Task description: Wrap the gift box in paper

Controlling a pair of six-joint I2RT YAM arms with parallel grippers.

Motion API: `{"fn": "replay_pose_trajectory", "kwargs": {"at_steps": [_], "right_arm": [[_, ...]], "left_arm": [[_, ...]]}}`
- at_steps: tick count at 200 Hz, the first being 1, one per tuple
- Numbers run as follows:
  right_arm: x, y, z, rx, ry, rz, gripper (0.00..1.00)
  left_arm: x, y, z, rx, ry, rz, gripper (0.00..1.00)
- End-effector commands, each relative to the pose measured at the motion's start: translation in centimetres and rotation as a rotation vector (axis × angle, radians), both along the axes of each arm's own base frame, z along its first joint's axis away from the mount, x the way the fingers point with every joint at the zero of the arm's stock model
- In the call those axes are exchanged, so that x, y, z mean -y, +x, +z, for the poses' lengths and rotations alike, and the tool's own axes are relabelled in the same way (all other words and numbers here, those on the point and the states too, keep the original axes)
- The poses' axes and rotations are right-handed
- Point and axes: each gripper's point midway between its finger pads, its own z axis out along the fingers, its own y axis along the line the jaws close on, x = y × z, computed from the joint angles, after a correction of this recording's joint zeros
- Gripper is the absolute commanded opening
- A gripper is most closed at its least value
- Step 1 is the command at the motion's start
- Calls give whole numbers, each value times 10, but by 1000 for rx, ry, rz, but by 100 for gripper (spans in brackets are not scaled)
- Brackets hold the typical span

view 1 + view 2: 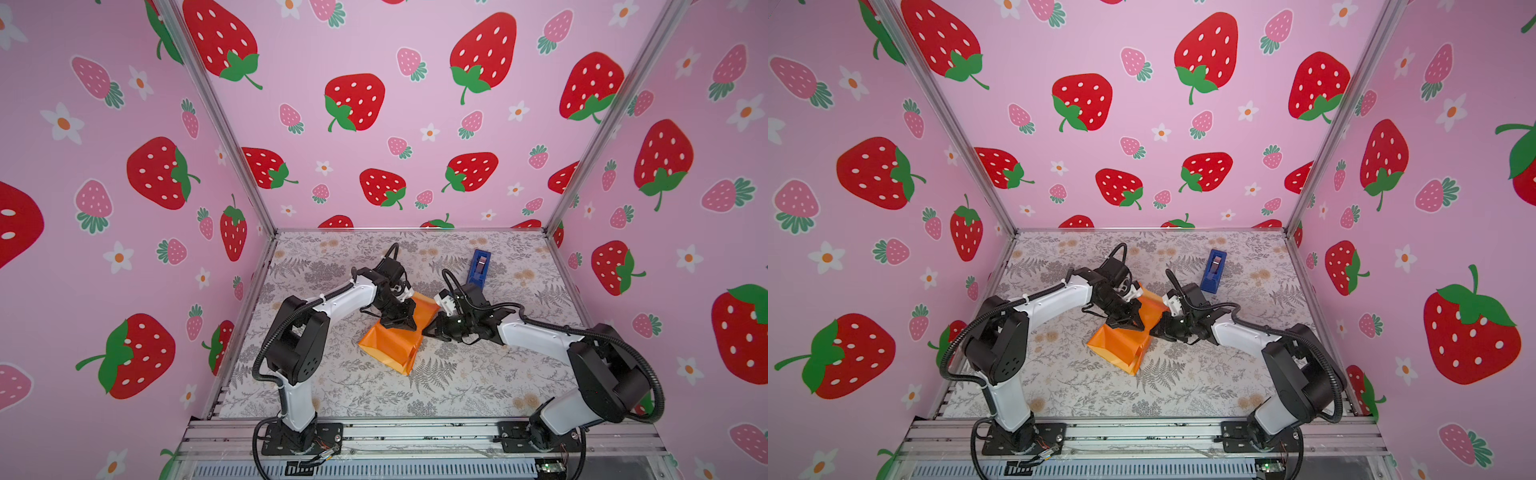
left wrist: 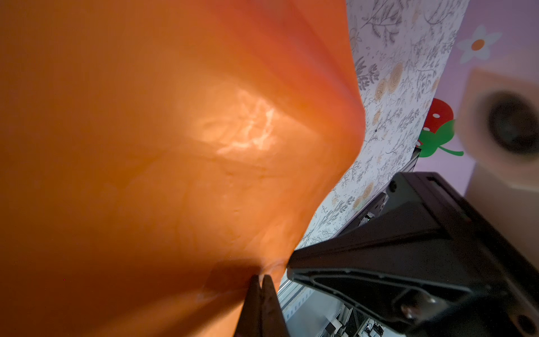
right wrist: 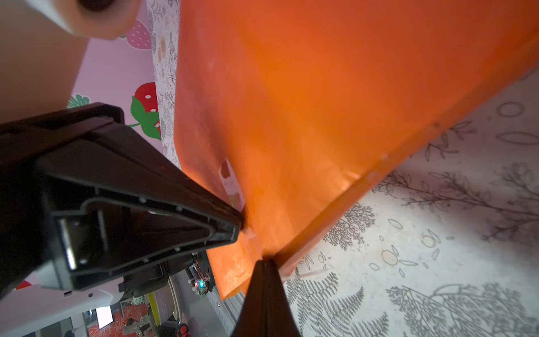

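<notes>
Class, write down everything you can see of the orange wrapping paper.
The paper is a glossy bright-orange sheet, creased and folded into a loose bundle lying on the floral table. Its near end looks open. The left gripper and right gripper each pinch it with shut jaws.

paper point(image 1: 390, 343) on table point(image 1: 332, 390), tape dispenser point(image 1: 478, 268) behind — apparently apart

Inside a robot test cell, apparently a laboratory rig: two white-and-black robot arms point(image 1: 349, 297) stood bolted to an aluminium rail point(image 1: 415, 434) fronting a floral-covered table point(image 1: 457, 386), enclosed by strawberry-print panels point(image 1: 374, 104) on metal posts point(image 1: 218, 116), with loose wiring point(image 1: 322, 457) exposed.
</notes>
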Motion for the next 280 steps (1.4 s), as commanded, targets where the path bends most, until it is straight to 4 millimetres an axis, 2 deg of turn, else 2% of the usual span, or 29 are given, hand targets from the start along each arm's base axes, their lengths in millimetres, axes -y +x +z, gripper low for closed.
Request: {"fn": "replay_pose_trajectory", "kwargs": {"at_steps": [1,64,89,128,153,183,199,239,280], "right_arm": [[0,-7,-12,-36,-6,-2,0],[4,-7,-12,-27,-17,-12,0],[-1,-9,-10,-36,23,-9,0],[-6,-11,-21,-57,28,-6,0],[-5,-13,-35,-71,19,-16,0],[2,-18,-54,-109,18,-53,0],[8,-20,-56,-105,4,-78,0],[22,-22,-48,-82,-33,-129,0],[8,-17,-18,-56,83,-127,0]], "left_arm": [[-22,-17,-18,-57,116,8,0],[-22,-17,-19,-61,118,9,0],[-22,-17,-19,-61,118,10,0],[-22,-17,-18,-60,118,9,0],[-23,-18,-18,-61,118,8,0],[-23,-17,-19,-59,117,9,0],[-23,-17,-18,-58,114,9,0],[-23,-17,-14,-52,112,6,0],[-23,-17,-13,-49,111,2,0]]}}
